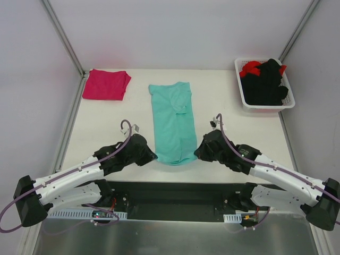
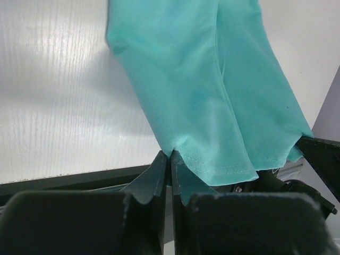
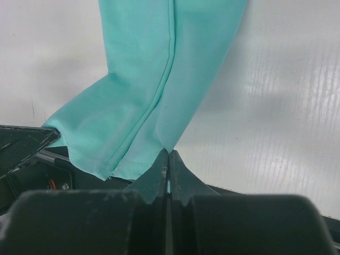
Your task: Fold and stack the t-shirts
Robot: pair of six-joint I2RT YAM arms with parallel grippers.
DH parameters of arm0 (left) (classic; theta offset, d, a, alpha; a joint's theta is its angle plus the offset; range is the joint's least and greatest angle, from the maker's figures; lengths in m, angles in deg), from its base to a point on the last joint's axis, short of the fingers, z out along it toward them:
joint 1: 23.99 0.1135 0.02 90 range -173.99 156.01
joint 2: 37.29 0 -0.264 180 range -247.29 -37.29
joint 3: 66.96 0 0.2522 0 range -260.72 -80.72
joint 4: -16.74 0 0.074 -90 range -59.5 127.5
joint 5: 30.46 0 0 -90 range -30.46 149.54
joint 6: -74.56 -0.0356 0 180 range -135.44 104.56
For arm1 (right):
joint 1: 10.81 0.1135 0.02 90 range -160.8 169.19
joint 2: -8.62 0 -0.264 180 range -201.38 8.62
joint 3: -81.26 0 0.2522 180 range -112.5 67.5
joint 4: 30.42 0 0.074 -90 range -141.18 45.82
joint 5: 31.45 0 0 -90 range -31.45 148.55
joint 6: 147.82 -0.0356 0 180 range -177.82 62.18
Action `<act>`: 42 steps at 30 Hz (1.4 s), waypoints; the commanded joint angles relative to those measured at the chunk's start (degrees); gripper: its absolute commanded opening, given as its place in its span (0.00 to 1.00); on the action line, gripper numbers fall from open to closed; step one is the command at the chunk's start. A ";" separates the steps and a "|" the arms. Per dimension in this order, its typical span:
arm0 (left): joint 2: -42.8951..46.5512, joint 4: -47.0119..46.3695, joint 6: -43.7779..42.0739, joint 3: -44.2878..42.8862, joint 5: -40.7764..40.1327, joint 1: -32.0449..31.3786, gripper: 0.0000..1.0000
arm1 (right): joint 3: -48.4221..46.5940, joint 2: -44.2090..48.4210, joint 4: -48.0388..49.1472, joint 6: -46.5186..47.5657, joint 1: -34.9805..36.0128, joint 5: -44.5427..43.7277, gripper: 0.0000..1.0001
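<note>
A teal t-shirt lies lengthwise down the middle of the table, folded into a narrow strip, its hem at the near edge. My left gripper is shut on the hem's left corner; in the left wrist view the teal t-shirt runs up from the pinched gripper. My right gripper is shut on the hem's right corner, and in the right wrist view the teal t-shirt rises from the closed gripper. A folded magenta t-shirt rests at the far left.
A white basket at the far right holds black garments and a red garment. The table's near edge lies just in front of the teal hem, with the dark base rail below it. Metal frame posts stand at both far corners.
</note>
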 commanded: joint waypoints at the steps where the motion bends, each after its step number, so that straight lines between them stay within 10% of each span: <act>1: -0.68 3.18 -3.43 -5.04 -4.15 1.19 0.00 | -3.60 -1.02 -1.74 2.46 -1.40 -2.39 0.01; 42: -24.31 0.38 -21.01 -24.73 4.28 21.15 0.00 | -21.61 -25.36 4.85 16.43 -21.79 11.49 0.01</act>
